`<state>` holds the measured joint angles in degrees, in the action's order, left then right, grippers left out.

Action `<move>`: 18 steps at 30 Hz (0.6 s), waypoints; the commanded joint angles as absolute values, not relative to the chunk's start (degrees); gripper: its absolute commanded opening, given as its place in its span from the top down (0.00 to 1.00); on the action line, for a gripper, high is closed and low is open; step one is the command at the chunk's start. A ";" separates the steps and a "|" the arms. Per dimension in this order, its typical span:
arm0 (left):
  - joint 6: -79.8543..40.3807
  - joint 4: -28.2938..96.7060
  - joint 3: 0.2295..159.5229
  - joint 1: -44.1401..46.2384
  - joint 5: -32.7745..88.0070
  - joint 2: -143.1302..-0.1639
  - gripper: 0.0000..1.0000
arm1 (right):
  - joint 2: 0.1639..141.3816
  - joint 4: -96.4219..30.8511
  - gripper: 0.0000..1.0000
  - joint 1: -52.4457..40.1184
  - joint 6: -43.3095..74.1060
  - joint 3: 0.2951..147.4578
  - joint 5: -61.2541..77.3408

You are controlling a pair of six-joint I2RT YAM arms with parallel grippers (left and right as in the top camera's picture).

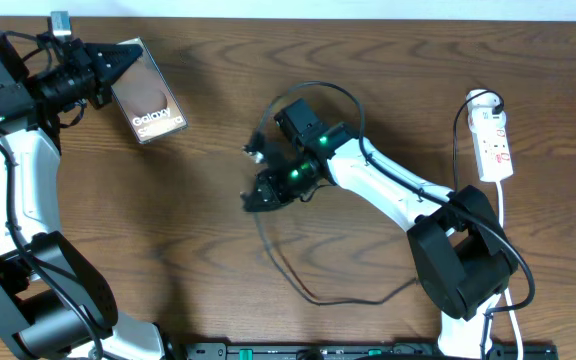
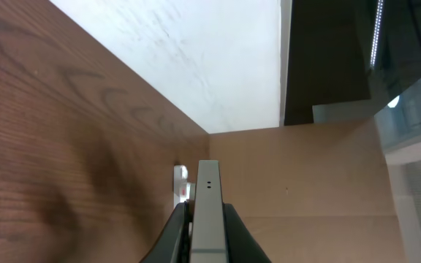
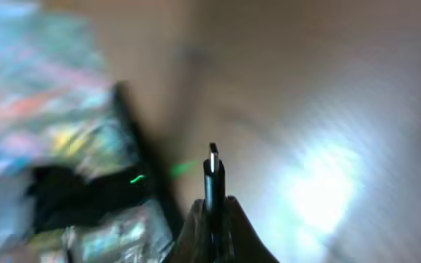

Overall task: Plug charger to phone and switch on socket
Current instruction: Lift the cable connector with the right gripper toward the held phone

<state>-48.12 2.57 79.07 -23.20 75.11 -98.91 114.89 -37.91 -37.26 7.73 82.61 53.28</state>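
Two grippers: each pinches one task item.
Left gripper: fingers pressed on the phone at one short end.
Phone: far-left of the table, screen up, "Galaxy" lettering readable; lifted.
Right gripper: mid-table, clamped on the charger plug, tip poking past the fingertips.
Charger cable: black loops around and below the right gripper.
Socket: right edge of the table, well apart from both grippers.

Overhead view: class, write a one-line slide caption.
Left gripper holds the phone, right gripper holds the charger at centre, socket lies at the right edge.
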 commanded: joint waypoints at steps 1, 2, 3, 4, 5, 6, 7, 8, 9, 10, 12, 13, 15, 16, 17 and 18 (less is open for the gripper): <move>-48.03 2.28 79.40 -23.29 77.58 -98.61 0.93 | 115.39 -36.34 0.99 -37.26 -3.38 83.46 71.90; -48.01 2.28 79.40 -23.29 77.58 -98.61 0.93 | 115.39 -36.12 0.99 -37.36 -4.82 83.46 73.36; -47.97 2.28 79.40 -23.29 77.58 -98.61 0.93 | 115.39 -36.07 0.99 -37.45 -6.57 83.46 74.94; -47.53 2.28 79.40 -23.29 77.58 -98.61 0.92 | 115.39 -35.97 0.99 -37.50 -7.88 83.46 76.23; -46.81 2.28 79.40 -23.29 77.60 -98.61 0.92 | 115.39 -35.53 0.99 -37.50 -8.80 83.46 77.73; -46.46 2.31 79.40 -23.29 77.62 -98.61 0.93 | 115.39 -35.00 0.99 -37.50 -8.84 83.46 78.59; -46.35 2.31 79.40 -23.29 77.62 -98.61 0.93 | 115.39 -34.46 0.99 -37.47 -8.82 83.46 79.07; -46.26 2.28 79.40 -23.29 77.65 -98.61 0.92 | 115.39 -34.02 0.99 -37.41 -8.82 83.46 79.53; -46.24 2.28 79.40 -23.29 77.65 -98.61 0.93 | 115.39 -33.34 0.99 -37.32 -8.82 83.46 80.31; -46.09 2.26 79.40 -23.29 77.84 -98.61 0.93 | 115.39 -32.64 0.99 -37.23 -8.58 83.46 81.06; -45.30 2.24 79.40 -23.29 78.78 -98.61 0.92 | 115.39 -30.85 0.99 -37.10 -7.44 83.46 82.56; -43.97 2.24 79.40 -23.29 79.96 -98.61 0.92 | 115.39 -29.23 0.99 -37.10 -6.15 83.46 83.18; -42.00 2.24 79.40 -23.29 82.02 -98.61 0.93 | 115.39 -25.26 0.99 -37.10 -1.63 83.46 83.33; -41.23 2.24 79.40 -23.29 82.94 -98.61 0.92 | 115.39 -23.53 0.99 -37.10 0.27 83.46 83.46; -40.58 2.22 79.40 -23.29 83.68 -98.61 0.93 | 115.39 -20.91 0.99 -37.10 2.87 83.46 84.16; -40.23 2.22 79.40 -23.29 84.40 -98.61 0.93 | 115.39 -18.33 0.99 -37.10 4.86 83.46 85.08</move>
